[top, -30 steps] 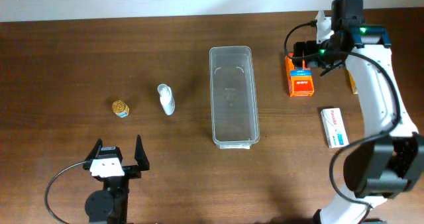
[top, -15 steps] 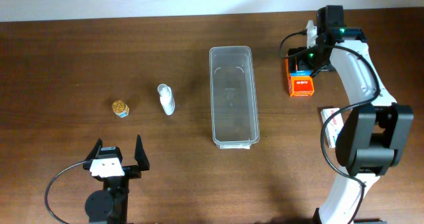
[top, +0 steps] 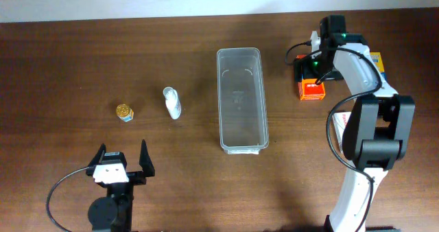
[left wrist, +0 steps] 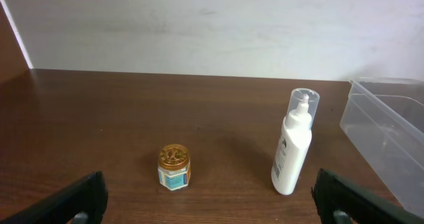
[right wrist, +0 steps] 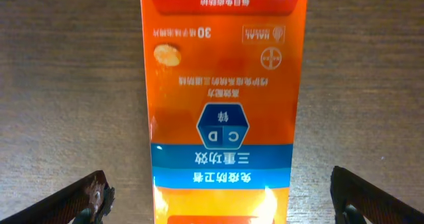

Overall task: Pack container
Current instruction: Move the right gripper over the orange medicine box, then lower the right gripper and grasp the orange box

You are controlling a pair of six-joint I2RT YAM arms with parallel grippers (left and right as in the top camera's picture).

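Observation:
The clear plastic container point(top: 241, 98) lies lengthwise at the table's middle, with nothing in it; its corner shows in the left wrist view point(left wrist: 391, 128). An orange box point(top: 313, 89) lies right of it. My right gripper point(top: 310, 68) is right above that box, open. In the right wrist view the orange box point(right wrist: 222, 85) lies between the spread fingers point(right wrist: 224, 201), which stand apart from its sides. My left gripper point(top: 123, 165) is open and holds nothing near the front left edge. It faces a small gold-lidded jar point(left wrist: 173, 166) and a white pump bottle point(left wrist: 294, 144).
The jar point(top: 124, 112) and the white bottle point(top: 172, 103) stand left of the container. A white flat box point(top: 338, 125) lies front right, partly under my right arm. A yellow-orange item point(top: 376, 60) shows behind the right arm. A pale wall runs along the table's far edge.
My right arm has swung left and come down over the orange box, now covering its far half. The left arm and the other things have not moved.

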